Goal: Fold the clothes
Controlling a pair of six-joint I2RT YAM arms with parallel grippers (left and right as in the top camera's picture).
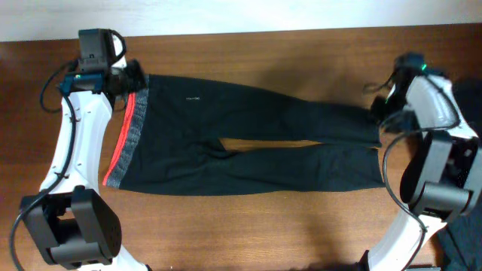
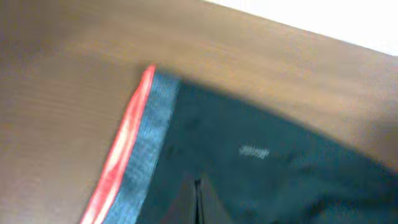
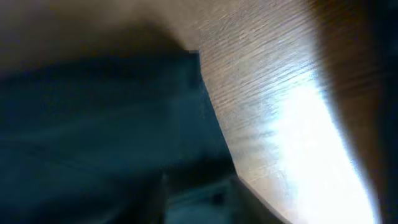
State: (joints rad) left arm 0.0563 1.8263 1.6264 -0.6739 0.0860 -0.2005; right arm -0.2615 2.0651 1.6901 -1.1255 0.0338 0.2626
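Observation:
The black trousers (image 1: 226,113) lie flat across the wooden table (image 1: 248,226). Their grey, red-edged waistband (image 1: 126,139) is at the left and both legs run to the right, with a sliver of table showing between them. My left gripper (image 1: 134,77) is at the far corner of the waistband. In the left wrist view its fingers (image 2: 198,199) are pressed together over the black fabric (image 2: 280,168) beside the waistband (image 2: 146,143), and no cloth shows between them. My right gripper (image 1: 379,113) is at the end of the far leg. In the blurred right wrist view, where the right gripper (image 3: 202,199) is over the fabric (image 3: 93,112), its jaws stand apart.
The table's far edge meets a white surface (image 1: 301,15) just behind the trousers. Some dark cloth (image 1: 463,241) shows at the lower right corner beside the right arm's base. Bare wood (image 3: 280,93) lies beyond the leg's end.

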